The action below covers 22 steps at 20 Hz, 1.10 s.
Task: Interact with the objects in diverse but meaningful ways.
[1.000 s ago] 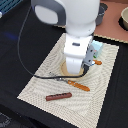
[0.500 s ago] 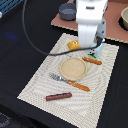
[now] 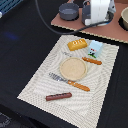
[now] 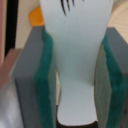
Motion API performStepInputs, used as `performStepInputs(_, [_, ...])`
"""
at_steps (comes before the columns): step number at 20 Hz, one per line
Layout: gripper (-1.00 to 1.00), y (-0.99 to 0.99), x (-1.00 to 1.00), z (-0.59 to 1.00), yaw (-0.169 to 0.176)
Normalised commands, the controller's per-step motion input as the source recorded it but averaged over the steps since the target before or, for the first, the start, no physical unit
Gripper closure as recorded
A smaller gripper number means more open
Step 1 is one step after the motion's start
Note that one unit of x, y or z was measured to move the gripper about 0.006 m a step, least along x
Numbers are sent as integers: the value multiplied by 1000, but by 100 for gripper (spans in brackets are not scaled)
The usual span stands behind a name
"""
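Observation:
My gripper (image 3: 98, 22) hangs over the brown board (image 3: 75, 24) beyond the striped placemat (image 3: 40, 82). In the wrist view the gripper (image 4: 77, 70) is shut on a white tube (image 4: 77, 30) with black marks, squeezed between the green pads (image 4: 48, 75). A yellow bread block (image 3: 77, 45) and a pale blue carton (image 3: 94, 48) lie at the mat's far end. Nearer are an orange-handled utensil (image 3: 92, 61), a round beige plate (image 3: 73, 68), an orange-handled fork (image 3: 70, 81) and a brown sausage stick (image 3: 58, 96). A grey saucepan (image 3: 69, 10) stands on the board.
A pot (image 3: 123, 17) sits on the board at the exterior view's right edge. A black cable (image 3: 47, 20) loops from the arm over the dark table (image 3: 20, 50). An orange-yellow shape (image 4: 35, 17) shows behind the tube in the wrist view.
The arm has moved from above the plate on the placemat back to the brown board at the far side.

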Motion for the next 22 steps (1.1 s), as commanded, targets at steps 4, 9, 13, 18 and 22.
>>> performStepInputs(4, [100,766,-445,0,41])
performStepInputs(9, [100,755,-464,-22,42])
performStepInputs(13, [100,734,-505,-68,43])
performStepInputs(18, [100,699,-462,-95,46])
performStepInputs(22, [100,251,-33,-78,30])
